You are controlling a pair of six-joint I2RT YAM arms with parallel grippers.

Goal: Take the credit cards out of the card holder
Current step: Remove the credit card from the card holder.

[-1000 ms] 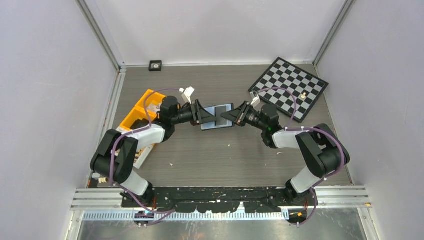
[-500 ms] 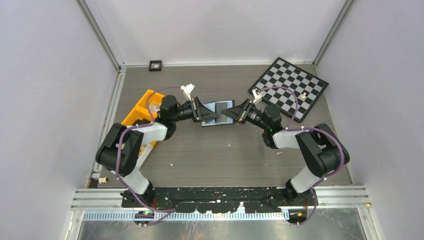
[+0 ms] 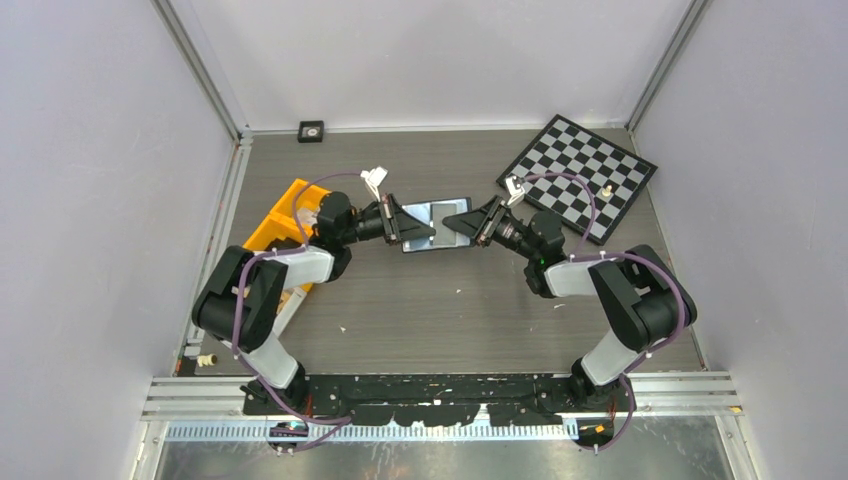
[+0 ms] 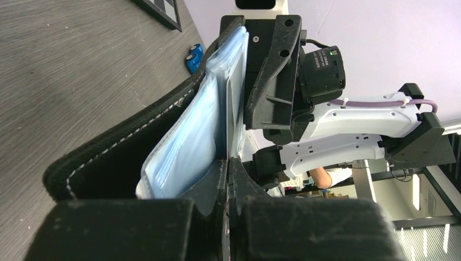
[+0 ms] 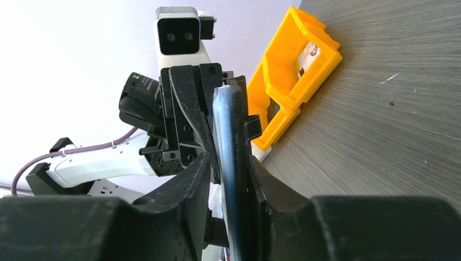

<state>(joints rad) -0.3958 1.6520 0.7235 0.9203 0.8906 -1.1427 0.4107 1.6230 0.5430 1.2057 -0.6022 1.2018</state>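
1. Grey wood-grain tabletop [image 3: 420, 310] is stretching between pale walls. Over its middle, toward the rear, the card holder [image 3: 437, 214] is hanging between the two arms, raised off the surface.
2. We are seeing the card holder lying open, its black stitched cover turned toward the tabletop and its grey-blue inside facing up.
3. Pale blue leaves [image 4: 185, 136] are fanning out of the open side in the left wrist view. We cannot tell whether they are credit cards or plastic sleeves.
4. The left arm [image 3: 300, 268] is reaching in from the left. Its jaws are pressing flat together, pinching a thin grey inner leaf at the near edge of the card holder.
5. The right arm [image 3: 575, 275] is reaching in from the right. Its jaws are standing apart on either side of the opposite edge, with the pale blue stack between them, and we cannot tell whether they are gripping it.
6. Farther out, an orange bin [image 3: 275, 225] is sitting on the left beside the left arm.
7. A chessboard [image 3: 580, 175] is lying at the rear right, carrying one small pale piece [image 3: 607, 189].
8. A small black square [image 3: 311, 131] is resting against the rear wall.
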